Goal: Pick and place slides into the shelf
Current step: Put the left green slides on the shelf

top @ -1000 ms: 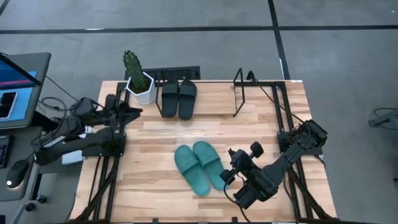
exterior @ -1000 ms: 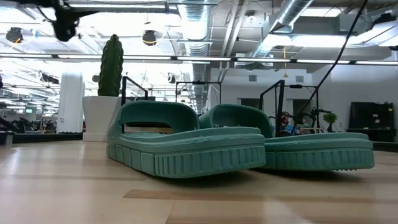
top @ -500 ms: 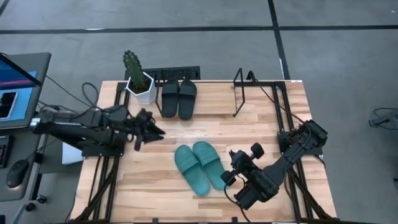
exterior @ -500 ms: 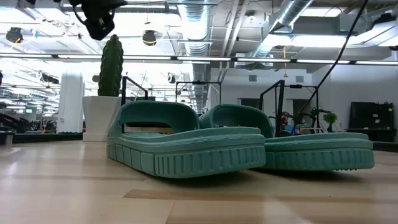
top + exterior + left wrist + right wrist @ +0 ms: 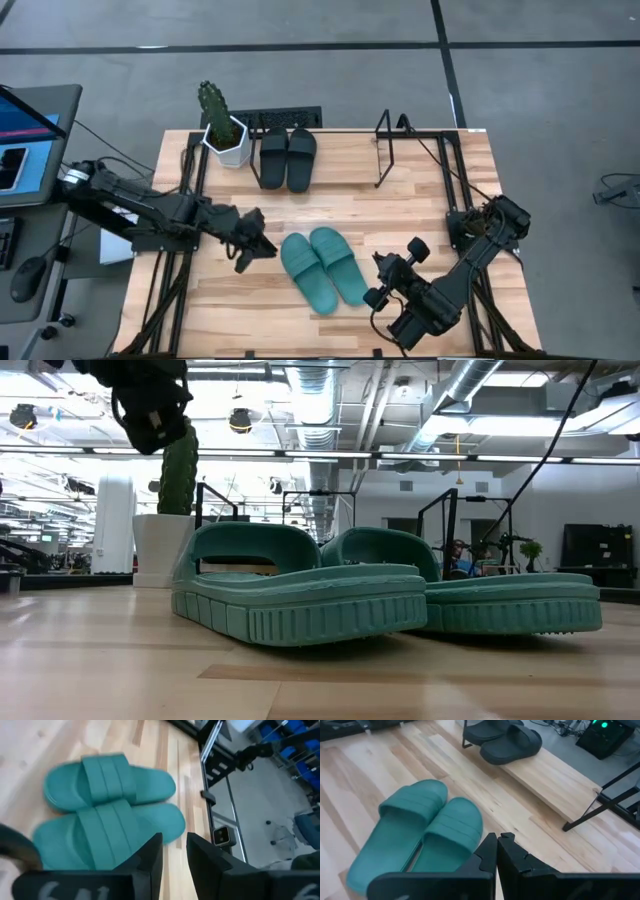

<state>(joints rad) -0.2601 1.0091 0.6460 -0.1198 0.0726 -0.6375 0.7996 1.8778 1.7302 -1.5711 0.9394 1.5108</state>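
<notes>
Two teal slides (image 5: 320,266) lie side by side, soles down, on the middle of the wooden table, also seen in the low view (image 5: 300,595). Two black slides (image 5: 287,157) sit together at the far edge, on the shelf (image 5: 385,150) with thin black rods. My left gripper (image 5: 262,243) hovers just left of the teal pair, well above it, open by a narrow gap (image 5: 174,840) with nothing between its fingers. My right gripper (image 5: 375,295) hangs shut (image 5: 497,849) to the right of the teal pair, near the table's front.
A potted cactus (image 5: 222,128) in a white pot stands at the far left corner, beside the black slides. The shelf's upright looped end (image 5: 580,815) rises at the far right. Bare wood (image 5: 420,195) lies between the teal pair and the shelf.
My left gripper has swung from the table's left edge near the cactus toward the teal slides, moving right and toward the near edge while sinking and tipping downward. My right gripper has drifted slightly toward the near edge. The slides have not moved.
</notes>
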